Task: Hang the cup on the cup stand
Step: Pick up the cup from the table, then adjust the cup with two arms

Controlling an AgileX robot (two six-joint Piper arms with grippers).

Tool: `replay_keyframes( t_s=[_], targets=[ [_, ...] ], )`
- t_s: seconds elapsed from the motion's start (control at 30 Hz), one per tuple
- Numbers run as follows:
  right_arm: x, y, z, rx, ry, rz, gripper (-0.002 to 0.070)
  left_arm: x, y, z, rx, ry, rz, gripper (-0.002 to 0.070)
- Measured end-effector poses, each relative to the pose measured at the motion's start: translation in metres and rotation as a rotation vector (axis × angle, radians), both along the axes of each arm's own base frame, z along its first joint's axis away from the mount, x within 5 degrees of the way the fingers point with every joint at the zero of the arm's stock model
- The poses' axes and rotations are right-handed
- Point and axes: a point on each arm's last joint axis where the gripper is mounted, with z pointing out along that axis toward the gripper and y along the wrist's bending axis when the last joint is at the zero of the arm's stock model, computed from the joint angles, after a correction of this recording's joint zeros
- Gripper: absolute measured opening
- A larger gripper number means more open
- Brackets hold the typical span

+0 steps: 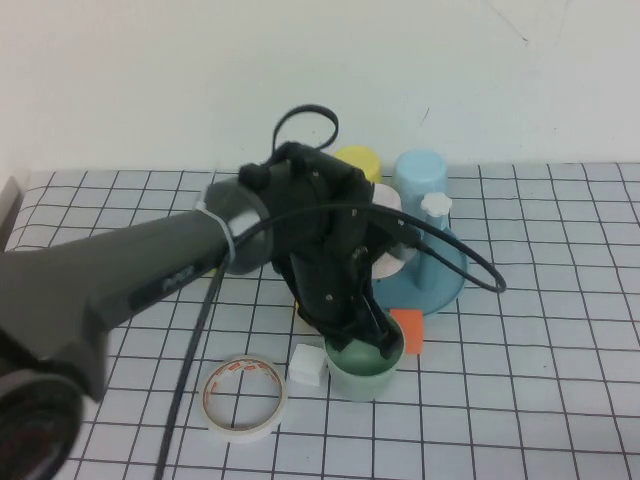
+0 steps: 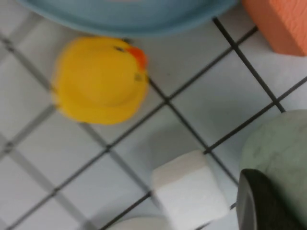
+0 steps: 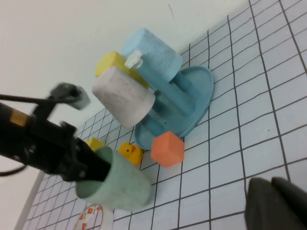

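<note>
The left end effector [image 1: 372, 335] grips one mint cup [image 1: 362, 372] beside the cup stand [image 1: 440, 285]; the right end effector [image 3: 276, 203] is closed.

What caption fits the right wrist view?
Left gripper shut on mint cup's rim beside blue cup stand; right gripper shut.

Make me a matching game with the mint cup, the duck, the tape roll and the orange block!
Things:
1. mint cup
2. rubber duck
3. tape roll
4. orange block

Places or states:
A. lying flat on the table, nearest the camera
B. gripped at its rim by the left pincer
C. yellow, beside the blue stand's base
D. next to the cup, in front of the stand

Pairs: 1-B, 2-C, 3-A, 4-D
</note>
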Motion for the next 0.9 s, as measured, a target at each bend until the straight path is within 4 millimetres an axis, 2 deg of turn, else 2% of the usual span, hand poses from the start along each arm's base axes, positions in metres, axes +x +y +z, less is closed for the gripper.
replay_keyframes(
  t_s=[0.17, 0.23, 0.37, 0.53, 0.67, 0.8, 0.9],
  targets=[
    [-0.001, 0.001, -0.001, 0.000, 0.010, 0.012, -0.0001, -0.011, 0.013, 0.057, -0.039, -0.140, -0.037, 0.0012],
    [-0.001, 0.002, -0.001, 0.006, 0.016, 0.020, -0.0001, -0.025, 0.024, 0.084, -0.081, -0.213, -0.054, 0.0011],
    [-0.002, 0.006, -0.001, 0.012, 0.020, 0.066, -0.0001, -0.062, 0.052, 0.119, -0.147, -0.329, -0.083, 0.0011],
    [-0.005, 0.013, 0.000, 0.082, 0.036, 0.141, -0.0001, -0.110, 0.088, 0.128, -0.242, -0.468, -0.094, 0.0011],
    [-0.007, 0.017, 0.003, 0.171, 0.035, 0.175, -0.0001, -0.139, 0.109, 0.129, -0.380, -0.671, -0.107, 0.0011],
    [-0.008, 0.021, 0.010, 0.257, 0.002, 0.208, -0.0001, -0.159, 0.123, 0.127, -0.502, -0.875, -0.126, 0.0011],
    [-0.010, 0.024, 0.015, 0.319, -0.023, 0.250, -0.0001, -0.165, 0.126, 0.125, -0.562, -1.017, -0.168, 0.0011]
  ],
)
